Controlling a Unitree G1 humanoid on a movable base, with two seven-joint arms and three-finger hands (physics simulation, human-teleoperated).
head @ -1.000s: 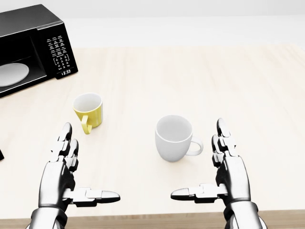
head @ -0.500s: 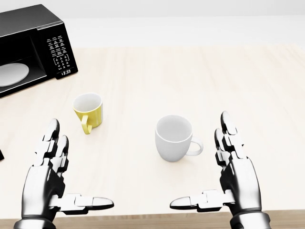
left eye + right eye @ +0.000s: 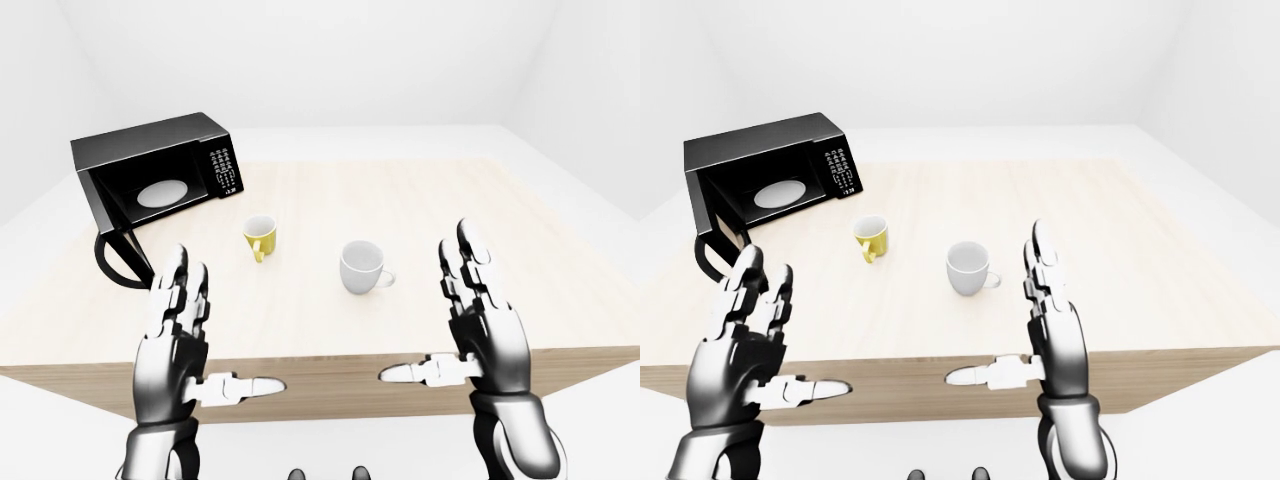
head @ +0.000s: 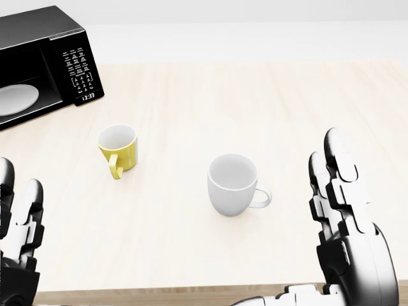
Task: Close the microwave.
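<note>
The black microwave (image 3: 150, 172) stands at the top left of the wooden table (image 3: 430, 200). Its door (image 3: 118, 256) hangs open, swung out toward me on the left side, and a white plate (image 3: 163, 192) shows inside. My left hand (image 3: 225, 320) is raised over the table's near edge, fingers spread and open, well below and right of the door. My right hand (image 3: 425, 305) mirrors it on the right, open, with nothing in it. In the head view the left hand (image 4: 19, 223) sits at the bottom left corner and the right hand (image 4: 335, 210) at the bottom right.
A yellow mug (image 4: 118, 146) stands below the microwave's keypad (image 4: 80, 73). A white mug (image 4: 232, 185) stands near the middle of the table, left of my right hand. The near table edge (image 3: 330, 358) runs under both hands.
Both hands have risen toward the camera and spread apart: the left slid to the head view's left edge, the right moved right and looms larger. Mugs and microwave have not moved.
</note>
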